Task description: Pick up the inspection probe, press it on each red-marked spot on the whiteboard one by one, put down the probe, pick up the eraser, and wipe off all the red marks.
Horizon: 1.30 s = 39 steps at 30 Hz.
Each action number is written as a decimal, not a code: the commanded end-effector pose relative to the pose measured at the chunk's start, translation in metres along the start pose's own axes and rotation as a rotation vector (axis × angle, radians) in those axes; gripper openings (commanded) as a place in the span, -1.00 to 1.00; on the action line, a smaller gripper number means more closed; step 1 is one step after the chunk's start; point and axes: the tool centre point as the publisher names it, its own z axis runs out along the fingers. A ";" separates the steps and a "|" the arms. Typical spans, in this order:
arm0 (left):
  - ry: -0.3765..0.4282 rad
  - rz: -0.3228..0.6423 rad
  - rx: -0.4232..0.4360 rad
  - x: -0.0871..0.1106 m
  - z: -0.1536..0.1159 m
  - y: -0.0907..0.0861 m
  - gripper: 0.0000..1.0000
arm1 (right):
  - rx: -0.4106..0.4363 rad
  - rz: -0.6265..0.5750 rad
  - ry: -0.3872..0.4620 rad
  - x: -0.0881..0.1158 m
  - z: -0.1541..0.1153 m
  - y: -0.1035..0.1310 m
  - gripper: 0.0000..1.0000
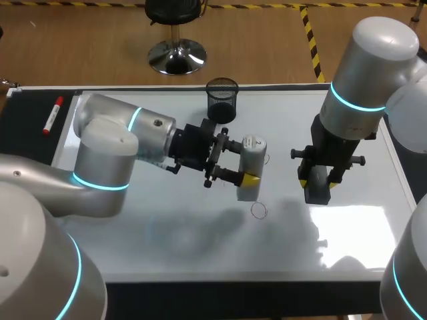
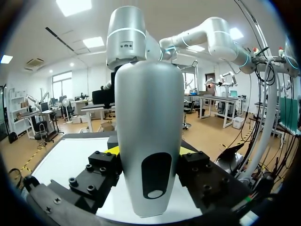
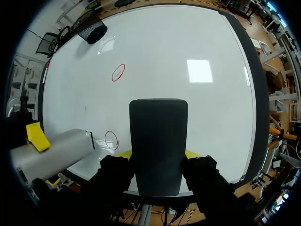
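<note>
My left gripper point(image 1: 244, 162) is shut on the silver inspection probe point(image 1: 251, 168), held over the middle of the whiteboard point(image 1: 167, 227). In the left wrist view the probe point(image 2: 149, 141) stands between the fingers. Its end is well above the board and only looks close to one red circle point(image 3: 111, 139); there is no contact. A second red circle point(image 3: 118, 72) lies farther off, toward the cup. To the right, my right gripper point(image 1: 319, 179) is shut on the dark eraser point(image 1: 318, 185), just above the board. The eraser point(image 3: 158, 141) fills the gap between the right gripper's fingers.
A black mesh pen cup point(image 1: 221, 100) stands at the whiteboard's far edge. A red marker point(image 1: 52, 115) lies on the dark table left of the board. The board's near half and its right side show bare white surface.
</note>
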 end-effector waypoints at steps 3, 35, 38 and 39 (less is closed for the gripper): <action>-0.013 0.003 -0.001 0.006 -0.022 -0.009 -1.00 | 0.000 -0.001 0.002 -0.001 -0.001 0.000 -1.00; -0.108 -0.008 0.033 0.018 -0.130 -0.007 -1.00 | 0.000 -0.001 0.002 -0.001 -0.001 0.000 -1.00; -0.121 -0.010 0.035 0.020 -0.145 -0.004 -1.00 | 0.000 -0.001 0.002 -0.001 -0.001 0.000 -1.00; -0.124 -0.011 0.032 0.021 -0.150 -0.003 -1.00 | 0.000 -0.001 0.002 -0.001 -0.001 0.000 -1.00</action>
